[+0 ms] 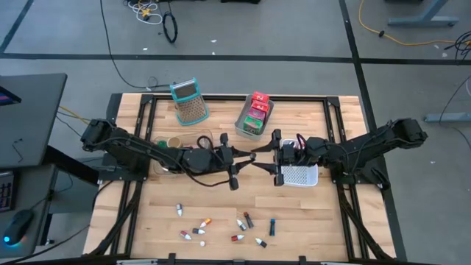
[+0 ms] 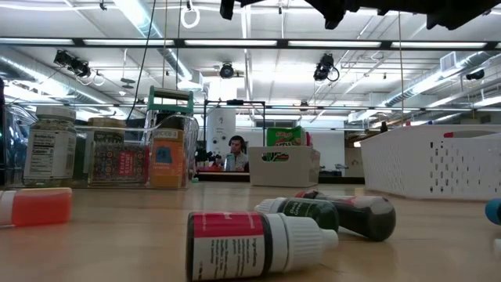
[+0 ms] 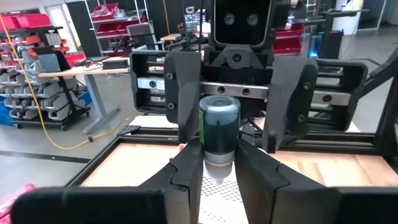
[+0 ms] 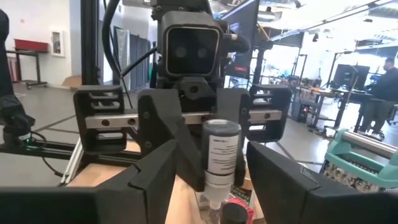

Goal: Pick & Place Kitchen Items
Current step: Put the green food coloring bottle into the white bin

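Note:
High over the middle of the table my two grippers face each other, fingertip to fingertip. My left gripper (image 3: pixel 217 154) is shut on a small dark bottle (image 3: pixel 219 124) with a white cap. My right gripper (image 4: pixel 214 158) is open. Its fingers (image 3: pixel 183 93) stand on either side of the bottle (image 4: pixel 221 152), and a gap shows on the far side. In the high view the two meet above the boards, left gripper (image 1: pixel 249 157) and right gripper (image 1: pixel 274 157). More small bottles (image 1: pixel 221 224) lie on their sides near the front edge. My left gripper pinches the bottle's lower end, just above the white cap (image 3: pixel 217 163), between its two fingers. The fingers lie level, come from the table's left side and cross the bottle. The bottle stands upright with its cap down, lifted clear of the table.
A white perforated basket (image 1: pixel 300 175) sits under my right gripper. A grey bin (image 1: pixel 254 116) with red and green packets stands at the back, with a teal-handled grater (image 1: pixel 190 101) to its left. Jars (image 2: pixel 51 145) stand at the left. Bottles (image 2: pixel 258 243) lie across the front boards.

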`<state>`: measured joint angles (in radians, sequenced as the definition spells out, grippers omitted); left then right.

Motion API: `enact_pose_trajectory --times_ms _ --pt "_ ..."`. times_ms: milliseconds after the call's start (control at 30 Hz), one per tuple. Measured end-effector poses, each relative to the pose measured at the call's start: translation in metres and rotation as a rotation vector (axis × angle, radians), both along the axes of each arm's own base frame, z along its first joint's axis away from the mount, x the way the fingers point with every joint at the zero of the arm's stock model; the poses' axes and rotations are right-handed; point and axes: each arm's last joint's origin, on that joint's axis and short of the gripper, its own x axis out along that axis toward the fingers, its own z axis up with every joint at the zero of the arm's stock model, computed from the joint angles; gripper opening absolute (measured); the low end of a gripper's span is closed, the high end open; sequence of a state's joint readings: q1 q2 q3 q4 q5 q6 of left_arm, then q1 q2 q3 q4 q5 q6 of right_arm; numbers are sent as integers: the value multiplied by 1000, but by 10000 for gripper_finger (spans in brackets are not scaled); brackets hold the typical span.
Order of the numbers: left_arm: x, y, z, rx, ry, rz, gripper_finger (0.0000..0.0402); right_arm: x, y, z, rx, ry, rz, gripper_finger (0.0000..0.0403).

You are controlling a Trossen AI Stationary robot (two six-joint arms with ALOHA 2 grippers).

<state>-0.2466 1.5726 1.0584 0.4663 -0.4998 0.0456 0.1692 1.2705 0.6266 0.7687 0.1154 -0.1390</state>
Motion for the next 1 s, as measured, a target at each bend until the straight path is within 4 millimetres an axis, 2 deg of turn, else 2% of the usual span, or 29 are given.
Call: enact_pose_trajectory --times_ms 300,633,1000 --pt "0 0 0 -4 0 0 91 0 0 1 10 -10 1 153" --pt "0 0 -1 4 6 4 86 -1 -2 6 35 -55 -1 131" --pt "0 1 -1 5 6 12 87 0 -5 3 30 -31 -10 107"
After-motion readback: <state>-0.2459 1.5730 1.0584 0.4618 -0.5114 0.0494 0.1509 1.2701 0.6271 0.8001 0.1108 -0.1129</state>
